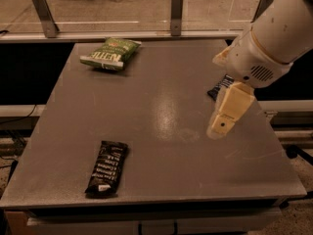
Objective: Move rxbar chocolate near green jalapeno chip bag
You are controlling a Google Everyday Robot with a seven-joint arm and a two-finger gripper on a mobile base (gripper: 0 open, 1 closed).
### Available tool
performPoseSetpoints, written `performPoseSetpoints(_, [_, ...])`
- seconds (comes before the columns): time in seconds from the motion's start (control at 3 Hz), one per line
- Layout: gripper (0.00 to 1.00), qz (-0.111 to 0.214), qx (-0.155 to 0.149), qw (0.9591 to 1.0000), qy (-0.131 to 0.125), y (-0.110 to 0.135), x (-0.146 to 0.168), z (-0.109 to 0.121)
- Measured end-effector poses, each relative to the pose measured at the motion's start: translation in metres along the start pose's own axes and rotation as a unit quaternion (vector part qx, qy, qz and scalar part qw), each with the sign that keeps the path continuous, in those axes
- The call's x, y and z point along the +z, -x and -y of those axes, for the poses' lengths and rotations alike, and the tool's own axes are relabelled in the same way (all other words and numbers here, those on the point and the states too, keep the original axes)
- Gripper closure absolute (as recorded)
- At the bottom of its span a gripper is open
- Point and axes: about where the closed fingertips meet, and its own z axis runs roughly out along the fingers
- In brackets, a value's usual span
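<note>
I am looking at the opening of the job. The reach for the chocolate bar (107, 169) is the step in hand, and as far as I am judging it nothing is being carried yet. The bar is lying flat on the worktop (161, 106) at the near left, close to the front edge. The green chip bag (110, 53) is sitting at the far left, well apart from the bar, with bare worktop between them. The gripper (218, 129) is hanging over the right side of the worktop, pointing down and a little to the left, well away from the bar; I am seeing it side-on and cannot tell whether it is open or closed. Just behind it a small dark packet (218, 88) is peeking out, partly hidden by the arm — I am leaving that one alone. The bar's long axis is running from the front edge toward the back, its far end leaning slightly right, so it is pointing roughly at the chip bag. For the next move I am planning on swinging the gripper across to the near left, lining it up across the bar's narrow width, then lowering onto its middle.
</note>
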Motion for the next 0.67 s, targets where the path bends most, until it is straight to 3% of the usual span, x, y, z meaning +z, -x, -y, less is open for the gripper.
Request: performPoseSetpoints(0.67, [0.00,0.018,0.002,0.9997,0.014,0.006,0.010,-0.010])
